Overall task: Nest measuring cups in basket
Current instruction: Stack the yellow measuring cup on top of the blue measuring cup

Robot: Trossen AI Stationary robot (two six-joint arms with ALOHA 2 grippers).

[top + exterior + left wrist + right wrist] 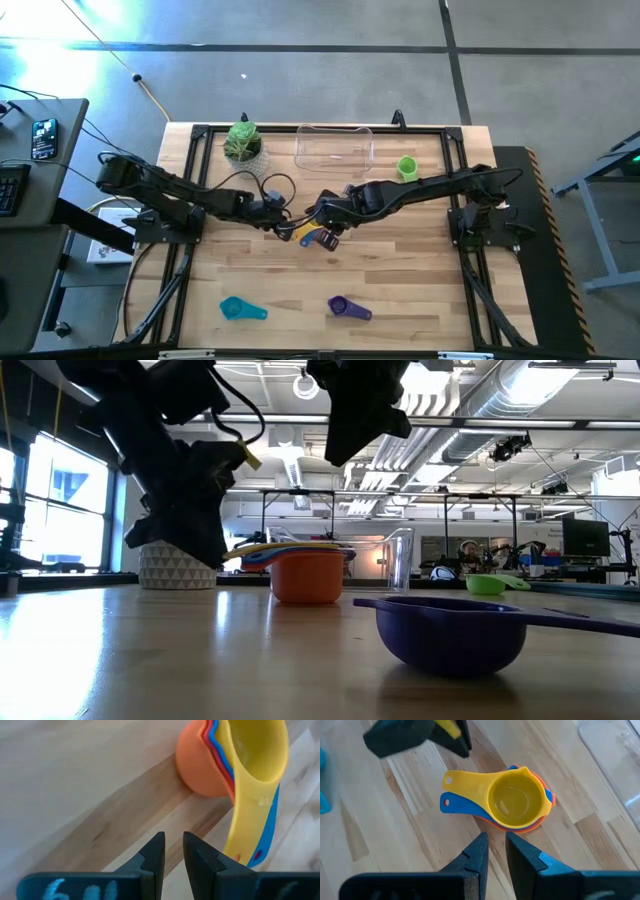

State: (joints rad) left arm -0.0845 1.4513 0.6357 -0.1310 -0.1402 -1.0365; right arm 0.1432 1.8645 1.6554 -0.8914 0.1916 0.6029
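Note:
A nested stack of cups [312, 236] stands on its orange base mid-table: orange outermost, then red, blue and yellow innermost [517, 802], with the handles pointing toward the left arm. The green cup [406, 167] sits right of the clear basket [334, 147]. The teal cup [240, 309] and purple cup [348, 308] lie near the table's near edge. My left gripper [174, 851] hovers beside the stack's handle side, slightly open and holding nothing. My right gripper [496, 847] hangs above the stack, slightly open and holding nothing.
A white pot with a green plant [243, 142] stands left of the basket at the far edge. Cables trail over the table by the left arm. In the low view the purple cup [450, 630] sits close to the camera.

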